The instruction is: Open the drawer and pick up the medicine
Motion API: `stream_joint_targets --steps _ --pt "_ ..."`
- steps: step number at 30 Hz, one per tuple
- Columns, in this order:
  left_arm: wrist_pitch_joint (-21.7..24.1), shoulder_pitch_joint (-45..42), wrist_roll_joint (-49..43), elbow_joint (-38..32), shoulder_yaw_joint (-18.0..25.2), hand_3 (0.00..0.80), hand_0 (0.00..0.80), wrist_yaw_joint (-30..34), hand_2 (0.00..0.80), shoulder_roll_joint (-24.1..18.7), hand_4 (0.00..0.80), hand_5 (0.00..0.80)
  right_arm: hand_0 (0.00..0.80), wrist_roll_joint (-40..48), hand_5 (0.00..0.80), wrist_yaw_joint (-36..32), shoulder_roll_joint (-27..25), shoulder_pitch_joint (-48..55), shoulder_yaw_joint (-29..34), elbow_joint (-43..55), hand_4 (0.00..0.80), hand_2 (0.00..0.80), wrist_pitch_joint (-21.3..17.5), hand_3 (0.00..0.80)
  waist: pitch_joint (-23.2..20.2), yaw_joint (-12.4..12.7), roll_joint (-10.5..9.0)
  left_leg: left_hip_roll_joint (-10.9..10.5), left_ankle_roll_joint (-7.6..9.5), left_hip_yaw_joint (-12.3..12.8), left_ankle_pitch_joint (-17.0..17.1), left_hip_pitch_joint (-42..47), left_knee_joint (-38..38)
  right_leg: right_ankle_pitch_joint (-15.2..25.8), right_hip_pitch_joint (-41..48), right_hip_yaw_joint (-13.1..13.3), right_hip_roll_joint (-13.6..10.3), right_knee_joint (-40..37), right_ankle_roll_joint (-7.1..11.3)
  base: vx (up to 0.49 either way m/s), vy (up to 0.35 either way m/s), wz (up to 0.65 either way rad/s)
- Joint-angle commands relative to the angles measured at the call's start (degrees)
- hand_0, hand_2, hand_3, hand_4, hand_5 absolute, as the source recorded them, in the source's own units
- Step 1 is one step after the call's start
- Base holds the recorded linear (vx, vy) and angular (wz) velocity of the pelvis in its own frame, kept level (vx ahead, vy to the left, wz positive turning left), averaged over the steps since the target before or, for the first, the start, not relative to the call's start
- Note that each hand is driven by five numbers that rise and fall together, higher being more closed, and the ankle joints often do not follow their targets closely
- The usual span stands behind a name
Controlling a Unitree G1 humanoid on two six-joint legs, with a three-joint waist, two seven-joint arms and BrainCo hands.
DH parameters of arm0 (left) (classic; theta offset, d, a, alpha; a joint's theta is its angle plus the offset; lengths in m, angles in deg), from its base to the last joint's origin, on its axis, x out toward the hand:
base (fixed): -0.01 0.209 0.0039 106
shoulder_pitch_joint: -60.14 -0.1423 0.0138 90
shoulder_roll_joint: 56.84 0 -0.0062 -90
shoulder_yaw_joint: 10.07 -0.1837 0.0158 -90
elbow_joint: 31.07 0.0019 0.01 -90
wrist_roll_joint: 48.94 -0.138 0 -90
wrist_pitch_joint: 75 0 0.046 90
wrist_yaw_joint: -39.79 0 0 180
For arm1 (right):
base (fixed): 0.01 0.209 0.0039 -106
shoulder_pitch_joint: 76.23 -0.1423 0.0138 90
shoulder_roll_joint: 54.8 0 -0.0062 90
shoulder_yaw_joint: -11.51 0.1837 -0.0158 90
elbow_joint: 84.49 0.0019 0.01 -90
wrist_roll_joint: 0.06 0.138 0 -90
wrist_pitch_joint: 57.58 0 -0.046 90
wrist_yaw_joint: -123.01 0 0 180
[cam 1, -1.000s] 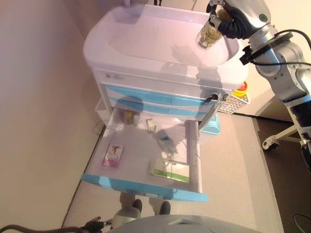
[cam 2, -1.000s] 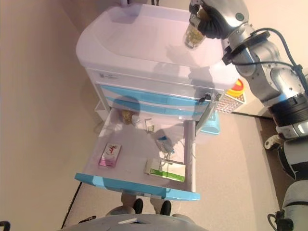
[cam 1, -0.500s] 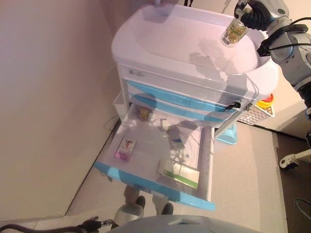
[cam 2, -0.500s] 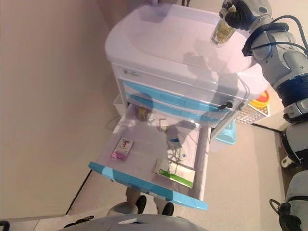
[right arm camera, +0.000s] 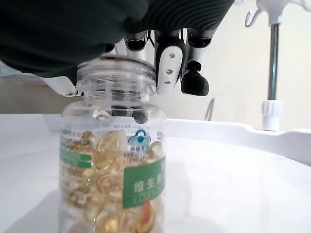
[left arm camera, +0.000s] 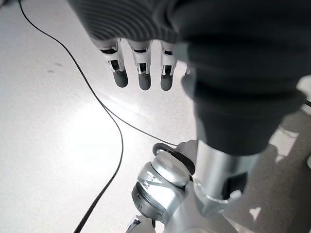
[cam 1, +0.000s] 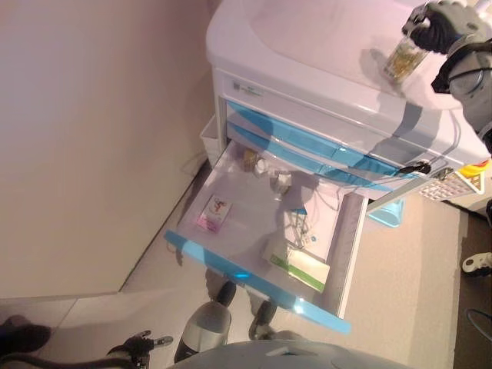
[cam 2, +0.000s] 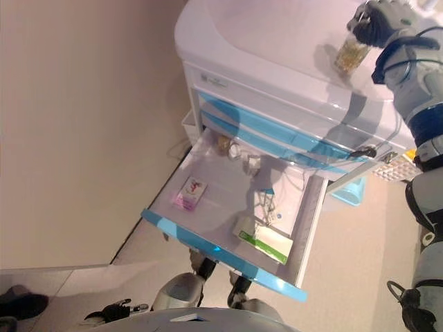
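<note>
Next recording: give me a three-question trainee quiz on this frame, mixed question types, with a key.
1. True or false: the bottom drawer of the cart stands open.
2. What does the right hand hold?
A. pink box
B. clear bottle of yellow capsules
C. green-and-white box
3. Fill in: the left hand hangs over the floor with fingers straight, holding ____.

Key
1. True; a pink box and a green-and-white box lie inside.
2. B; the bottle is gripped at its top, low over the cart top.
3. nothing
</note>
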Motion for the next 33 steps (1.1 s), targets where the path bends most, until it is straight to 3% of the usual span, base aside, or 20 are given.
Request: stream_joint_targets --steps 1,10,11,13,33 --pt "1.2 0.3 1.5 -0.9 -1.7 0.0 0.0 0.2 0.0 -3.1 0.0 0.0 0.8 0.4 0.8 -0.8 -1.9 -5.1 -5.1 0.0 0.8 0.8 -1.5 0.8 0.6 1.0 -1.31 -3.8 1.96 -0.4 -4.0 -1.3 0.0 -4.0 1.5 0.8 -0.9 5.9 4.09 0.0 0.0 0.0" --pt "1.6 0.9 2.2 -1.8 -2.9 0.0 0.0 0.6 0.0 -3.3 0.0 0.0 0.8 -0.5 0.8 -1.1 -1.0 -4.6 -5.0 -2.4 0.8 0.8 -3.0 0.8 1.2 0.9 -0.81 -3.7 1.83 -0.2 -3.8 -1.6 0.0 -3.9 1.1 1.0 -0.9 6.0 4.02 0.0 0.0 0.0" --pt "1.6 1.0 2.4 -1.9 -3.1 0.0 0.0 0.6 0.0 -3.3 0.0 0.0 0.587 -0.6 0.587 -1.0 -0.9 -4.6 -5.0 -2.5 0.587 0.587 -3.0 0.587 1.3 0.9 -0.77 -3.6 1.83 -0.2 -3.8 -1.7 0.0 -3.9 1.0 1.0 -0.9 6.0 4.01 -0.033 -0.003 -0.03" --pt "1.6 1.1 2.3 -2.0 -3.1 0.0 0.0 0.7 0.0 -3.3 0.0 0.0 0.0 -1.2 0.0 -0.5 -1.0 -4.6 -5.0 -2.5 0.0 0.0 -3.3 0.0 1.5 0.8 -0.68 -3.6 1.79 -0.2 -3.7 -1.7 -0.1 -3.8 0.9 1.0 -0.9 6.1 3.98 0.0 0.0 0.0" --pt "2.6 -0.5 1.2 -0.8 -2.5 0.0 0.0 1.1 0.0 -3.3 0.0 0.0 0.0 6.6 0.0 5.7 -4.1 -6.9 -3.1 2.0 0.0 0.0 -3.5 0.0 0.2 -0.7 -1.2 -2.9 1.3 1.3 -3.8 -0.3 -0.5 -3.6 1.8 2.1 -0.7 5.7 4.2 0.0 0.001 -0.02"
